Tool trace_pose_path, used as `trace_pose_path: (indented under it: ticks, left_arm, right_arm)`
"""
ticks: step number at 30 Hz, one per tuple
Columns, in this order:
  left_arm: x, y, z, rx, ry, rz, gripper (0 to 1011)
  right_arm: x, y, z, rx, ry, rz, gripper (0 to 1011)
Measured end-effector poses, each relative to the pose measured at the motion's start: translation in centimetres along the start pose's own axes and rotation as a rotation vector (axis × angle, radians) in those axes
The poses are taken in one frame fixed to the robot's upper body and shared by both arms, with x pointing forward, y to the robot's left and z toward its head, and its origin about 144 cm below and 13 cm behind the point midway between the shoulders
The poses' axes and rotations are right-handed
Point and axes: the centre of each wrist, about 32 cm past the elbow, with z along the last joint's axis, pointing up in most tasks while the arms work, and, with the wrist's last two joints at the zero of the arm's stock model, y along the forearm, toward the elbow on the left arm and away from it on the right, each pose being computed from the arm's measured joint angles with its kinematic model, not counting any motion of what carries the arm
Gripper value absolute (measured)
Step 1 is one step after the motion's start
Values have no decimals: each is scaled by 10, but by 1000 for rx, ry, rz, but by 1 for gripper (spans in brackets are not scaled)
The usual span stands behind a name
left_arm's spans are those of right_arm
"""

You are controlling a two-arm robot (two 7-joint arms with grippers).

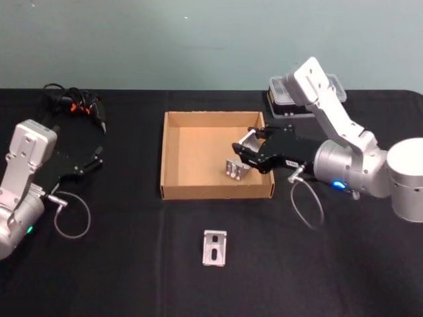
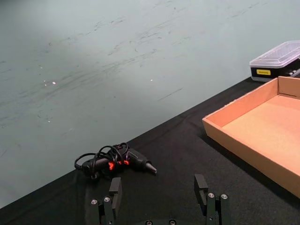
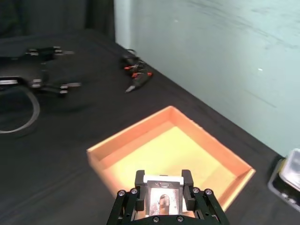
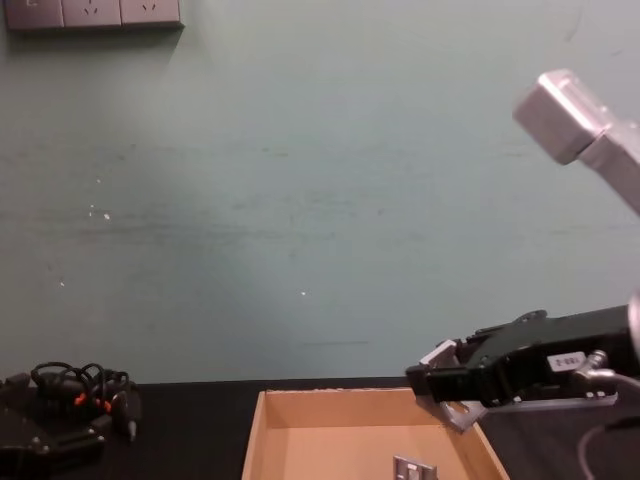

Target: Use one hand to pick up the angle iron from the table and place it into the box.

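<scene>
Fingers [image 3: 140,180] clamped on an angle iron [image 3: 162,192], the right gripper [image 1: 246,146] hangs over the box's [image 1: 211,191] right side, so seemingly only the drop remains; a second iron [image 1: 215,247] lies on the counter [image 1: 132,277] before the box, and the left gripper [image 2: 158,183] idles left of it, fingers spread.

left arm: parked at left, claw [image 2: 157,190] fingers spread | right arm: bent, reaching leftward, claw [image 1: 246,148] aloft, fingers clamped on angle iron [image 3: 162,194]
</scene>
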Motion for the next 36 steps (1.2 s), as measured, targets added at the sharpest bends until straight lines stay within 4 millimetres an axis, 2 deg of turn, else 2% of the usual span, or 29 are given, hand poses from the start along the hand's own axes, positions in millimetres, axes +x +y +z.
trace_pose_path:
  ticks: [20,36]
  left_arm:
    - [0,0,0,0,0,0,1011]
    - [0,0,0,0,0,0,1011]
  right_arm:
    - [30,58,-16,-71,27,-74,468]
    - [43,91,-26,-87,79,-69,469]
